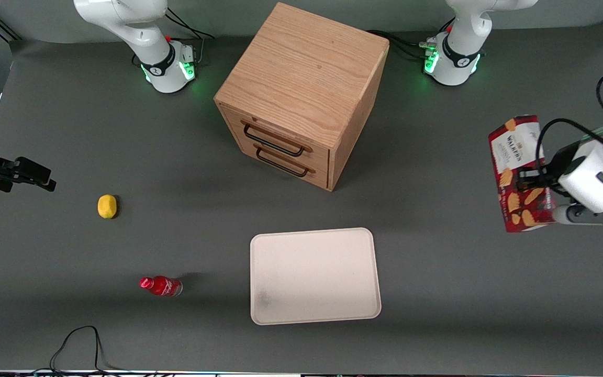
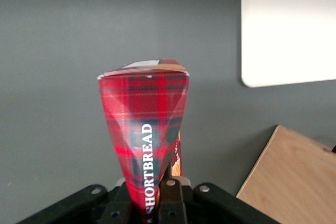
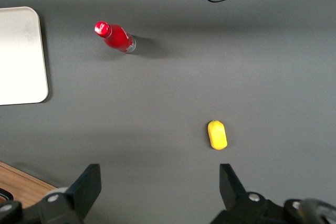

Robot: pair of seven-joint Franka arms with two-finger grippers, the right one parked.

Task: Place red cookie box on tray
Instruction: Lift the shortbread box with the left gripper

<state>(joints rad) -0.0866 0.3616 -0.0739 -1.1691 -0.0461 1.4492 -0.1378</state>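
Observation:
The red cookie box (image 1: 516,173) hangs in the air at the working arm's end of the table, clear of the mat. My gripper (image 1: 534,179) is shut on it about mid-length. In the wrist view the tartan box (image 2: 144,129) with the word SHORTBREAD sticks out from between the fingers (image 2: 172,195), pinched narrow where they hold it. The cream-white tray (image 1: 314,275) lies flat near the front edge of the table, nearer the front camera than the cabinet, with nothing on it. The tray (image 2: 289,30) also shows in the wrist view, some way off from the box.
A wooden drawer cabinet (image 1: 301,94) stands mid-table, its corner (image 2: 294,182) showing in the wrist view. A yellow lemon-like object (image 1: 107,206) and a small red bottle (image 1: 161,286) lie toward the parked arm's end. A black cable (image 1: 79,343) loops at the front edge.

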